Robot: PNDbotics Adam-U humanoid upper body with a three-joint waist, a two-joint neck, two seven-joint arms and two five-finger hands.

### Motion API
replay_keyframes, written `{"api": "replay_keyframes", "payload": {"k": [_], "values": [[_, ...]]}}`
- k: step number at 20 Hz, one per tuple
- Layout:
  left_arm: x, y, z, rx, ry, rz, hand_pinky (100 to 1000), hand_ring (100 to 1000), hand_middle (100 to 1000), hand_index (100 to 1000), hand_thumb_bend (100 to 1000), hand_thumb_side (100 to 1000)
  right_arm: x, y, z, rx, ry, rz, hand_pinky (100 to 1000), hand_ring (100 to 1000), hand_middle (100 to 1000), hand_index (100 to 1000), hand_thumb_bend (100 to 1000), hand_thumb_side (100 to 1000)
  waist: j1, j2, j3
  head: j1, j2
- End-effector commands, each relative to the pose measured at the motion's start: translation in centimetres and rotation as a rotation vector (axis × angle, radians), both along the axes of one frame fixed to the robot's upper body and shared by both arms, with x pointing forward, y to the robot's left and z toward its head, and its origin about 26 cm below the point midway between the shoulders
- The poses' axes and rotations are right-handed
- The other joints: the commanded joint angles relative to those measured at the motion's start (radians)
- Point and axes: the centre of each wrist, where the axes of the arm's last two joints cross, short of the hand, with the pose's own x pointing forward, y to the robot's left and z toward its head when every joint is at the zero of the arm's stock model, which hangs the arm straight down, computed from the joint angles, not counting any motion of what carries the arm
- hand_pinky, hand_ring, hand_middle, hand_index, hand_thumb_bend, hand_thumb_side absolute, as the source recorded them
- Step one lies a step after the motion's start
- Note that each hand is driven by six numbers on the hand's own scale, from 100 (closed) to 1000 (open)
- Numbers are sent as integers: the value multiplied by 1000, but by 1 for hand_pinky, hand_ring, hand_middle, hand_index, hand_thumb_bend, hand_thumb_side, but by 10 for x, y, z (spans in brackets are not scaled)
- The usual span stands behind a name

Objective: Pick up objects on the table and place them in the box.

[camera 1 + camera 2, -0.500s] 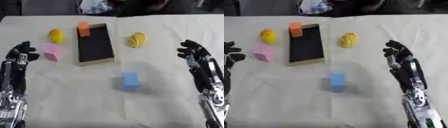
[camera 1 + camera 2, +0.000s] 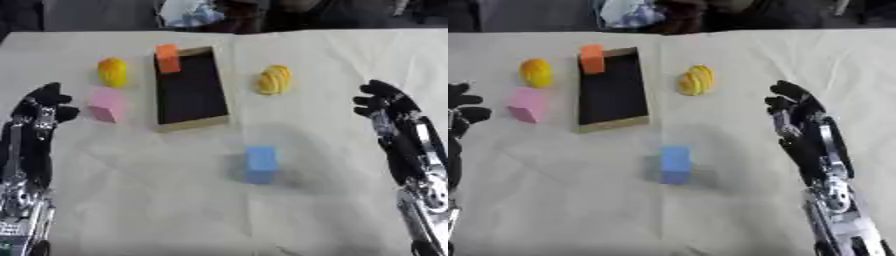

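Resting at 9 and 3 o'clock, left hand (image 2: 39, 107) and right hand (image 2: 385, 102) hold nothing (fingers relaxed, apart). Blue block (image 2: 261, 162), at 5 o'clock from the box (image 2: 188, 122), could tip if clipped sideways.

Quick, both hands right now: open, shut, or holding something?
Left hand: open, fingers relaxed, holding nothing, beside the pink block.
Right hand: open, fingers relaxed, holding nothing, right of the yellow object.
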Motion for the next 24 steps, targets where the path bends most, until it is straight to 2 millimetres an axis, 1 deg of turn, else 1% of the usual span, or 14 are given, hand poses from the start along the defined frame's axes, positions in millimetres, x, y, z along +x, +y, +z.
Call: {"api": "replay_keyframes", "payload": {"k": [1,3,4,5,6,7,8,9,11,14,17,20,24], "values": [[0,2,9,31,-31,-6,700,588,596,782,628,723,1,-1,6,-12,-20,4,792,782,786,845,100,501,4,-28,-1,1,5],[0,8,13,68,-39,-1,705,598,608,786,666,673,1,-1,5,-13,-20,3,792,782,786,845,100,499,4,-28,-2,2,5],[0,13,17,108,-43,-2,708,604,614,790,672,663,1,-1,5,-14,-19,2,792,782,786,845,100,499,5,-29,-2,2,5],[0,19,21,153,-45,-4,715,614,627,797,677,634,1,-1,5,-15,-18,1,792,782,786,845,100,499,6,-29,-1,2,5],[0,27,27,222,-44,-6,717,617,631,799,674,614,1,-2,5,-16,-17,0,792,783,786,845,100,499,7,-30,-1,0,5],[0,34,33,281,-43,-7,722,622,639,804,670,561,1,-2,4,-17,-16,-1,793,783,786,845,100,501,7,-30,0,-1,5],[0,43,41,359,-42,-3,722,622,640,805,668,554,0,-2,4,-17,-14,-2,793,783,786,845,100,501,9,-30,0,-1,5],[1,50,48,427,-38,1,726,627,647,811,650,505,0,-3,4,-18,-13,-3,793,783,786,845,100,501,11,-31,0,-3,5],[3,67,63,567,-21,7,733,635,657,820,635,465,0,-3,3,-20,-12,-4,792,783,786,845,100,502,14,-32,0,-6,5],[10,89,82,773,24,-11,748,661,687,833,617,426,0,-4,3,-24,-9,-3,793,783,786,845,100,503,20,-33,-2,-9,5],[19,106,97,972,91,-62,765,698,723,846,602,379,0,-4,2,-26,-7,-3,792,783,786,845,100,503,24,-34,-5,-9,5],[30,117,111,1152,164,-133,779,729,750,858,610,358,0,-4,2,-30,-5,2,793,783,786,845,100,504,28,-35,-10,-8,5],[48,128,126,1364,267,-229,797,768,788,869,659,369,-1,-3,1,-33,-2,8,793,783,786,846,100,505,31,-36,-19,-3,5]]}}
